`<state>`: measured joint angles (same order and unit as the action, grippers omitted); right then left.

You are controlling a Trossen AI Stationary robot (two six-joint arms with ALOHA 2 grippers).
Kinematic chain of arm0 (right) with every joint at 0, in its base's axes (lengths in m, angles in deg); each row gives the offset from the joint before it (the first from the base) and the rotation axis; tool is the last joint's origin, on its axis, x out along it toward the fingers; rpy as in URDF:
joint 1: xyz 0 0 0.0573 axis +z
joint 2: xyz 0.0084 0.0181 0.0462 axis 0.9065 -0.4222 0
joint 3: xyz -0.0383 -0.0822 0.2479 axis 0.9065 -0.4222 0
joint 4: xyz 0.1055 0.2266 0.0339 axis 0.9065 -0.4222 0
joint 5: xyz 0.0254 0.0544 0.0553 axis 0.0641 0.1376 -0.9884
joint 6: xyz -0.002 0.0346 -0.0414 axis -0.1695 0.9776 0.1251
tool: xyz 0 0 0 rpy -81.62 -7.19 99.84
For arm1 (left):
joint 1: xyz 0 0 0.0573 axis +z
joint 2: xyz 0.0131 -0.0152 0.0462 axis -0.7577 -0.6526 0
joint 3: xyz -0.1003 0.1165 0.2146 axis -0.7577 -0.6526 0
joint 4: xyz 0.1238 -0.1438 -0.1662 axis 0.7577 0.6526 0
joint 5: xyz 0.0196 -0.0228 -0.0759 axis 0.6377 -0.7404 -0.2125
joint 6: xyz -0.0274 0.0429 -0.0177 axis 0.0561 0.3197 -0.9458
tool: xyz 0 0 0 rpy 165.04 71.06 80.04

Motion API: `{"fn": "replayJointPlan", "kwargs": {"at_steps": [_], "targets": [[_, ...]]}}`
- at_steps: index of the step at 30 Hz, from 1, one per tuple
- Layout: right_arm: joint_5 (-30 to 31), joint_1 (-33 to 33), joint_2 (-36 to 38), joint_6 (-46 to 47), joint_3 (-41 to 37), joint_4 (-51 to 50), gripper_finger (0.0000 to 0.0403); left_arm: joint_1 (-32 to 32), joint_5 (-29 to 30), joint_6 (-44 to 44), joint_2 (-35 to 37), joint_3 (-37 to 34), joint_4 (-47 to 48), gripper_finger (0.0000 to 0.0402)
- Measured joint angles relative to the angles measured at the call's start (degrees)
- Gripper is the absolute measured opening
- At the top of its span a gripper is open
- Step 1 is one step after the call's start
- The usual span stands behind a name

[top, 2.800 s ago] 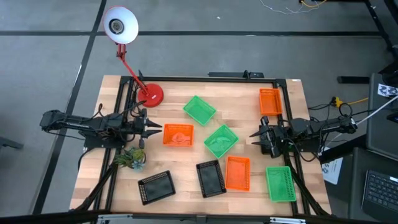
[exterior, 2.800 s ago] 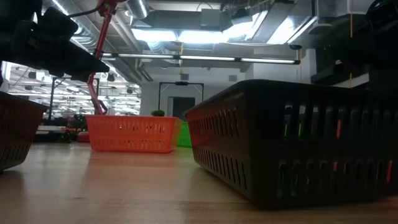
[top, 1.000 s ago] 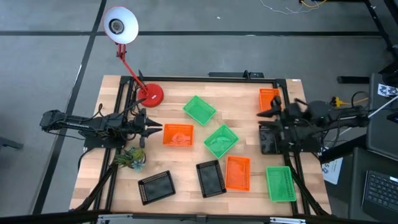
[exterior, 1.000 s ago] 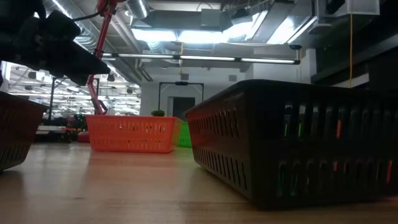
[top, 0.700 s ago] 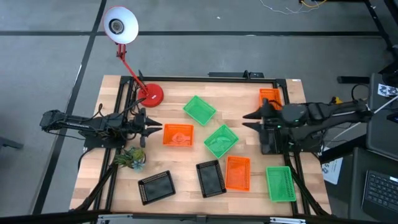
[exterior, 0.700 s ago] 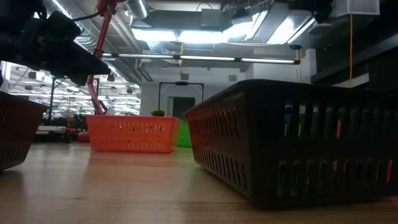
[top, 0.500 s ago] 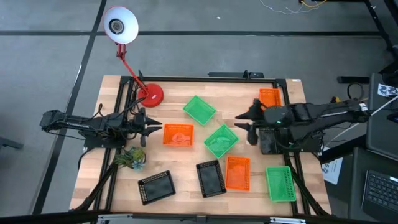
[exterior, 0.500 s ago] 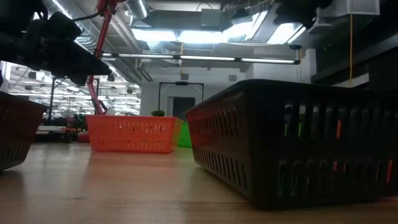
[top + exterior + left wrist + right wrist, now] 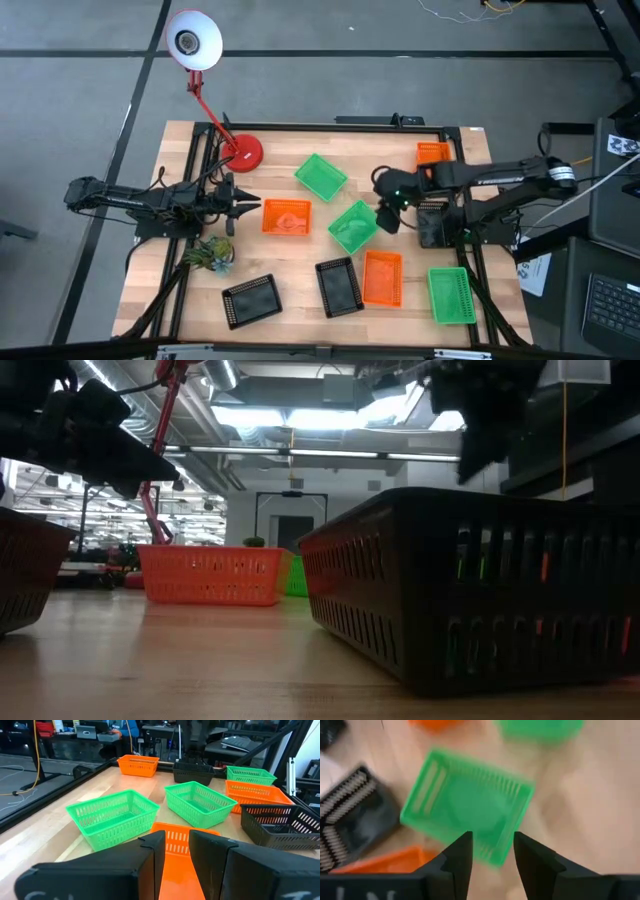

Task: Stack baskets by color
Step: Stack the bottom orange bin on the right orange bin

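Observation:
Orange, green and black baskets lie scattered singly on the wooden table. My right gripper [image 9: 388, 208] is open, tipped steeply down and hangs above the right edge of the middle green basket [image 9: 355, 226], touching nothing; in its wrist view that green basket [image 9: 467, 812] lies below the open fingers. My left gripper [image 9: 247, 207] waits level and open at the left, just beside an orange basket [image 9: 287, 216], which shows right beyond its fingers as the orange basket [image 9: 175, 862]. Another green basket [image 9: 321, 176] rests farther back.
A red lamp base [image 9: 245, 152] stands at the far left and a small plant [image 9: 210, 254] at the near left. Two black baskets [image 9: 338, 287] [image 9: 250, 300], an orange one [image 9: 382, 277] and a green one [image 9: 450, 295] sit along the near side. A black basket [image 9: 432, 225] lies under the right arm.
My right gripper has swung from the table's right edge toward the middle, sinking and tipping from about level to steeply downward, and now hangs over the middle green basket. Its fingers stay open. No basket has moved.

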<state>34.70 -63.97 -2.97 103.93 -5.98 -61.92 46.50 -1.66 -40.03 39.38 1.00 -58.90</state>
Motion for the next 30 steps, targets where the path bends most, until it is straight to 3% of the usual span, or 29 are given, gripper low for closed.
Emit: {"fn": "replayJointPlan", "kwargs": {"at_steps": [6,14,25,30], "targets": [[-2.5,6.9,-0.2,9.5,-1.7,-3.1,0.0143,0.0,0.0,0.0,0.0,0.0,0.0,0.0080],[1.4,17.8,-1.9,5.0,-1.7,-2.9,0.0143,0.0,0.1,0.0,0.0,0.0,0.0,0.0080],[2.2,19.6,-10.9,1.3,-1.7,-2.6,0.0143,0.0,0.1,0.0,0.0,0.0,0.0,0.0080],[-3.4,20.5,-12.4,5.4,-1.8,3.5,0.0143,0.0,0.1,0.0,0.0,0.0,0.0,0.0080]]}}
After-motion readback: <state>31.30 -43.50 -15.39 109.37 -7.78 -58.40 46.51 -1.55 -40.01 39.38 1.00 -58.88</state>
